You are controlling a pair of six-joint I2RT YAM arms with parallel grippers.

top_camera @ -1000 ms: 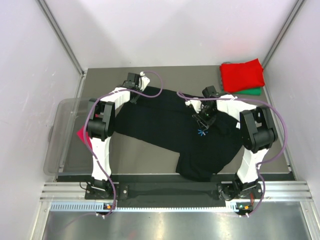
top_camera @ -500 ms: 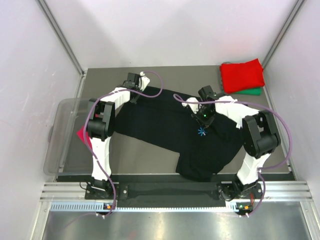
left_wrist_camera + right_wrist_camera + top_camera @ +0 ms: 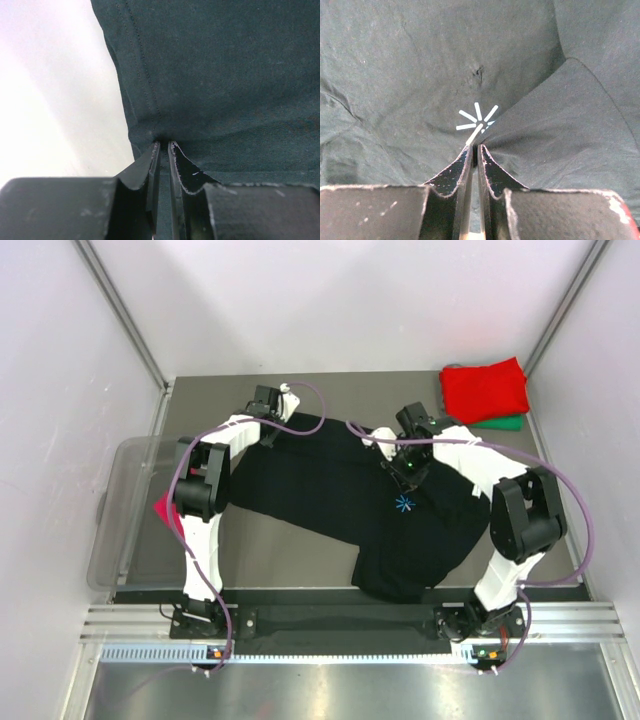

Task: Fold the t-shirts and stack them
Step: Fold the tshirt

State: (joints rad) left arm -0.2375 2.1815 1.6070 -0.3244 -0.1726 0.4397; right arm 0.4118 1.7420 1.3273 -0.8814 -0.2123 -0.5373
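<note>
A black t-shirt (image 3: 330,490) with a light-blue starburst print (image 3: 404,504) lies spread across the table. My left gripper (image 3: 269,433) is shut on its far-left edge; in the left wrist view the jaws (image 3: 163,145) pinch the stitched hem of the black cloth (image 3: 225,75). Near the shirt's middle, my right gripper (image 3: 408,471) is shut on a raised fold. In the right wrist view its tips (image 3: 476,148) clamp that fold (image 3: 555,125) just below the starburst (image 3: 477,120). A folded red t-shirt (image 3: 485,388) lies on a green one (image 3: 505,423) at the far right corner.
A clear plastic bin (image 3: 115,540) stands on the table's left side with a magenta t-shirt (image 3: 165,510) inside. Bare grey table (image 3: 290,555) shows in front of the black shirt at the near left. White walls enclose the table.
My right gripper has closed on the fold of the black shirt and shifted slightly toward the far side, its elbow swinging right. The left gripper has kept its hold and place.
</note>
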